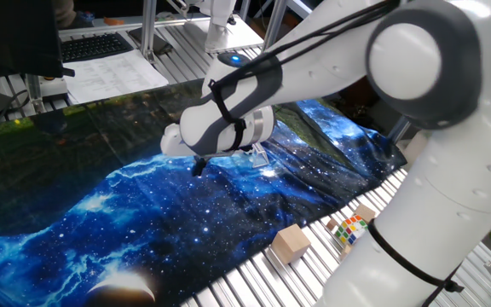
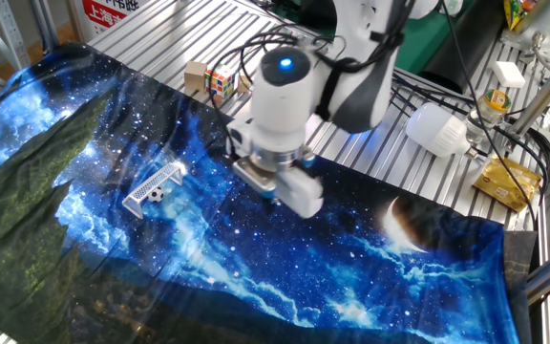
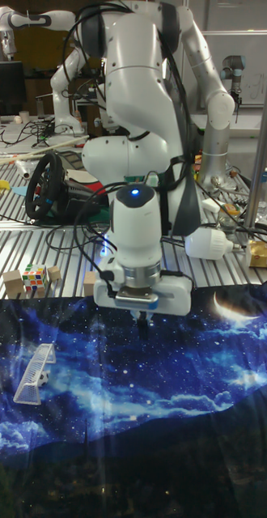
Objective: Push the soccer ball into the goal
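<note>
The soccer ball (image 2: 157,194), tiny, white with black patches, lies right at the goal (image 2: 154,185), tucked under its thin whitish bar on the blue galaxy cloth. From the tall fixed view the goal (image 3: 35,373) stands at the left. Only a corner of the goal (image 1: 260,157) shows behind the arm in one fixed view, and the ball is hidden there. My gripper (image 3: 142,325) hangs fingers-down over the cloth, well to the right of the goal, shut with nothing held. The gripper (image 1: 199,165) tip is just above the cloth.
A tan wooden block (image 1: 290,242) and a multicoloured puzzle cube (image 1: 349,228) sit on the slatted metal table beside the cloth edge. The cube (image 2: 220,83) and block (image 2: 195,76) lie beyond the goal. A white lamp (image 2: 437,129) and cables lie at the right.
</note>
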Tool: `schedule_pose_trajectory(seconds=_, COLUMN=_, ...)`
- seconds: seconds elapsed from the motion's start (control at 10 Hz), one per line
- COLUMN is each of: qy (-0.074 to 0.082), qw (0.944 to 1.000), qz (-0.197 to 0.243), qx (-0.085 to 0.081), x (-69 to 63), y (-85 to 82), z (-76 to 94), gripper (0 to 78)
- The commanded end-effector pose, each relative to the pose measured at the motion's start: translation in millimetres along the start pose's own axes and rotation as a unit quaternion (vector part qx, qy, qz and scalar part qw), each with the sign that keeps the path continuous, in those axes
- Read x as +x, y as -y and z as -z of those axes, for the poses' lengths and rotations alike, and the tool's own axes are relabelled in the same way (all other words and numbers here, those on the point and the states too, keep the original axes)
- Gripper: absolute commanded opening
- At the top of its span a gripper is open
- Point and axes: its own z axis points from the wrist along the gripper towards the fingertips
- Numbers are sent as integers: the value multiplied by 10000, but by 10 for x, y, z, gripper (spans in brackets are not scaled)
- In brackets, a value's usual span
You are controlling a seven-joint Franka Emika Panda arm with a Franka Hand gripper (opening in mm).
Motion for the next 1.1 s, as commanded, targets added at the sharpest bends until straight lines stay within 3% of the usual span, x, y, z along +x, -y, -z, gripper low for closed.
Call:
schedule_pose_trajectory(seconds=0.1, qy=39, qw=9998, qz=170, qx=121, x=97, y=-105, z=150, gripper=0)
schedule_pose_trajectory(seconds=0.6, qy=2, qw=9997, qz=228, qx=124, x=201, y=-175, z=328, gripper=0)
schedule_pose_trajectory(seconds=1.1, qy=-27, qw=9997, qz=210, qx=131, x=244, y=-171, z=382, gripper=0)
